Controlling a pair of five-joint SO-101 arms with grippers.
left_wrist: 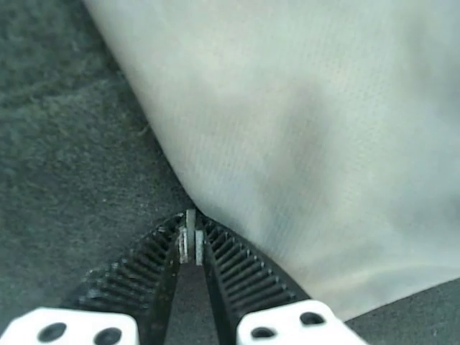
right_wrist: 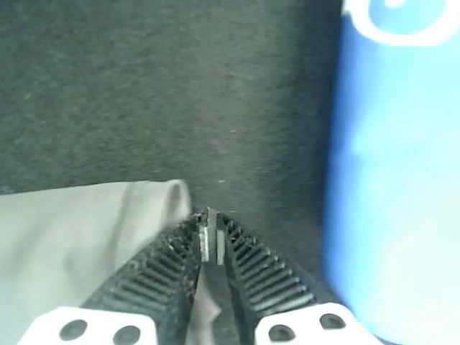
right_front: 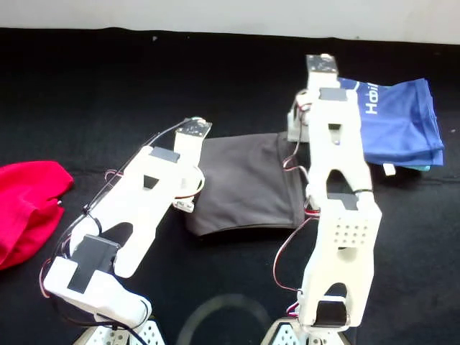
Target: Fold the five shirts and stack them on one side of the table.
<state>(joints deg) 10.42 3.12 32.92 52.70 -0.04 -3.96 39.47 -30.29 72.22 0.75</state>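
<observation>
Grey shirt (right_front: pixel 244 190) centred on desk (right_front: pixel 86 93). Left gripper (left_wrist: pixel 191 241) fingers pinched shut on its left edge, right gripper (right_wrist: pixel 208 241) likewise on far right corner beside folded blue shirt (right_front: pixel 402 122), likely for folding over.

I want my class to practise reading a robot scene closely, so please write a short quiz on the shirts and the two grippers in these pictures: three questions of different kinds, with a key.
1. Multiple choice: in the high view, which shirt lies between the other two? A) red B) grey C) blue
2. True or false: the left gripper is wide open.
3. Fill in: the shirt lying beside the right gripper is ____.

Key
1. B, the grey shirt.
2. False: it is shut, with its tips at the grey shirt's edge.
3. Blue: the blue shirt.
</observation>
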